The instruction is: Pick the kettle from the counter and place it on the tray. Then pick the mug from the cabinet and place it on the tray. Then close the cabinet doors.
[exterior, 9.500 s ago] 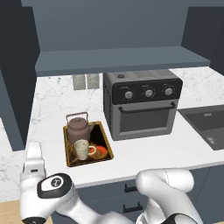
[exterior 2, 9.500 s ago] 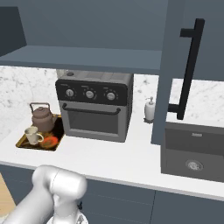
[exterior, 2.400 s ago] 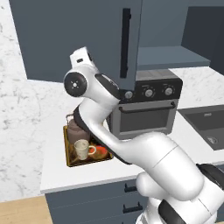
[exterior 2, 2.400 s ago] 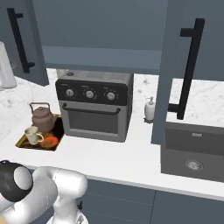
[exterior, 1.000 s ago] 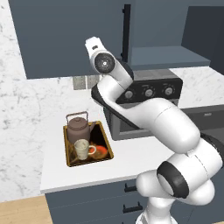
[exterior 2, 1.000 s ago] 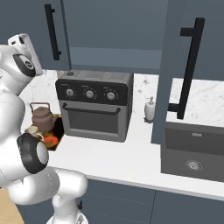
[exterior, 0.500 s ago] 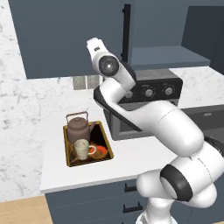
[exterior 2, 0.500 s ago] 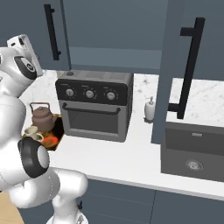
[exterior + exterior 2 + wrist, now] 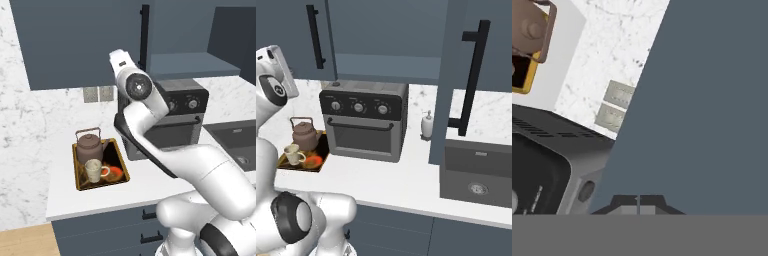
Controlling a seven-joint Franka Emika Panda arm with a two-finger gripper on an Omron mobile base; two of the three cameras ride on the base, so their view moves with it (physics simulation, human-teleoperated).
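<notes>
The brown kettle (image 9: 89, 145) and the cream mug (image 9: 93, 170) both stand on the gold-rimmed tray (image 9: 119, 165) on the white counter (image 9: 62, 197). From the right base view the kettle (image 9: 304, 133), mug (image 9: 292, 154) and tray (image 9: 301, 166) sit at the left. My gripper (image 9: 638, 202) is shut with nothing in it, its tips right against the flat face of the left cabinet door (image 9: 712, 100). That left door (image 9: 80, 40) lies closed or nearly so. The right door (image 9: 452, 85) stands swung out, edge-on, with its black handle (image 9: 472, 75) showing. The cabinet shelf (image 9: 386, 65) is bare.
A black toaster oven (image 9: 363, 120) stands right of the tray, under the cabinet. A soap bottle (image 9: 427, 125) and a sink (image 9: 476, 170) are further right. A wall outlet (image 9: 98, 93) sits behind the tray. My raised arm (image 9: 137, 90) crosses in front of the oven.
Earlier both doors stood open and the arm was low. The arm rose and the left door swung shut ahead of it. Over the last second only the arm has moved.
</notes>
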